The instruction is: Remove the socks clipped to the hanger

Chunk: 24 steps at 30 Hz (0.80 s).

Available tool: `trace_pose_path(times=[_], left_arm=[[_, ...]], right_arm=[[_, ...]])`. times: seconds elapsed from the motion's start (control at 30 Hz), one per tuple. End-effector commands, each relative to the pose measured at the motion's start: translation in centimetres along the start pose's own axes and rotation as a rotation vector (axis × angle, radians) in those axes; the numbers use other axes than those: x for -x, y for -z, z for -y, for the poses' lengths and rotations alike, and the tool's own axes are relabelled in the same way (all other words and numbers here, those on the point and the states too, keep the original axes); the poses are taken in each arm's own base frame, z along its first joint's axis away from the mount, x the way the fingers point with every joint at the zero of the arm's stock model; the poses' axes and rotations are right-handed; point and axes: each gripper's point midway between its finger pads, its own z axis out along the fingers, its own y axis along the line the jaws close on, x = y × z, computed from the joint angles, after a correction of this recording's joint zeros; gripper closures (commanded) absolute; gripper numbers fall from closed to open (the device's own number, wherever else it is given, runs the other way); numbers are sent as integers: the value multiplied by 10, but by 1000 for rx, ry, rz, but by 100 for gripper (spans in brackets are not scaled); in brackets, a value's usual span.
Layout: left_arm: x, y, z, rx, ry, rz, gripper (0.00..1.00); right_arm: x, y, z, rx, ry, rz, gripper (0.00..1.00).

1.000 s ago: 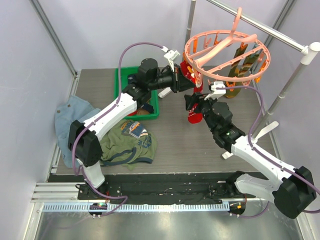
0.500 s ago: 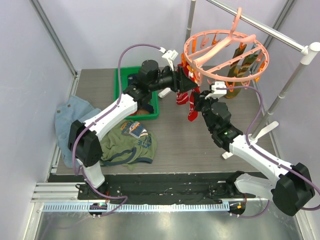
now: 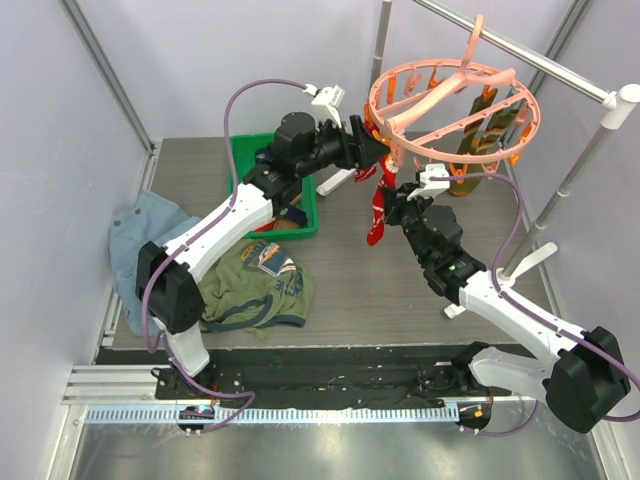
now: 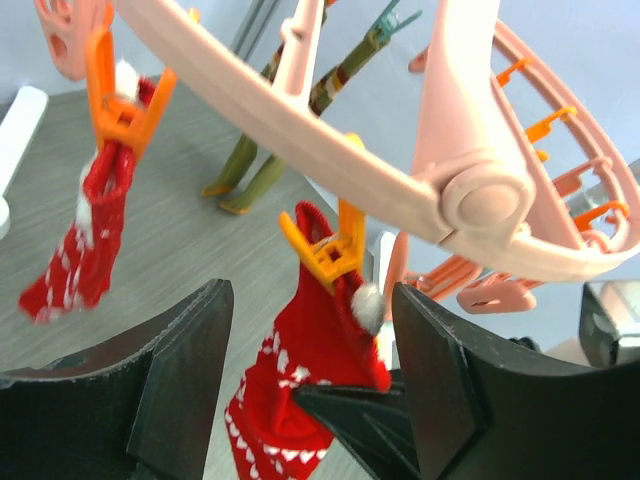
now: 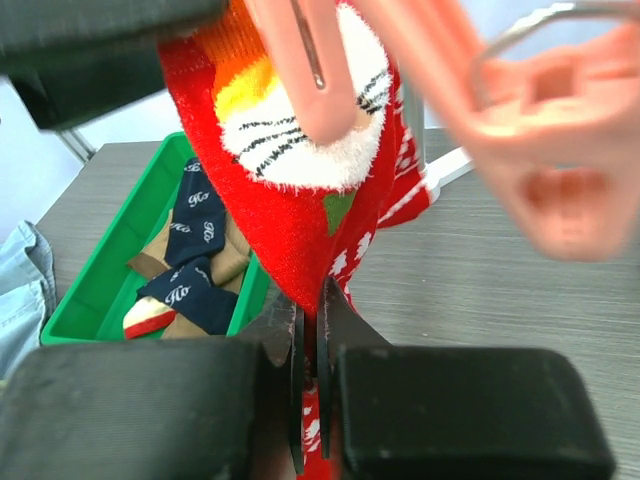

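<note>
Red patterned fabric sock (image 3: 377, 207), clipped to round salmon-pink plastic hanger (image 3: 450, 90) over desk's far right corner: right gripper (image 5: 310, 380) clamped on it, left gripper (image 4: 312, 340) spread around its orange clip (image 4: 325, 250); unclipping step, next likely pinch clip, pull down.

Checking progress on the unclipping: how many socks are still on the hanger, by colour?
red socks: 2
olive socks: 2
Total: 4, going by the left wrist view.

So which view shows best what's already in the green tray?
Right wrist: the green tray clearly holds navy patterned socks and tan ones. In top external the left arm covers much of it; left wrist misses it entirely.
</note>
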Motion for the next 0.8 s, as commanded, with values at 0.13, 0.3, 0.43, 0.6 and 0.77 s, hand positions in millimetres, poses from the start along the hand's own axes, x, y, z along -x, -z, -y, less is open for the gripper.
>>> trace_pose_path(times=[0.13, 0.3, 0.43, 0.6, 0.77], left_arm=[[63, 10, 21, 19, -52, 164, 31], [70, 1, 21, 22, -62, 173, 32], [68, 0, 19, 30, -65, 170, 33], [56, -1, 19, 15, -98, 151, 34], [53, 8, 26, 16, -163, 174, 31]], right_arm=[[23, -5, -16, 47, -47, 52, 99], [24, -5, -17, 52, -61, 53, 99], [23, -6, -19, 62, -69, 48, 99], [22, -8, -20, 61, -76, 42, 99], [24, -8, -21, 59, -85, 45, 99]])
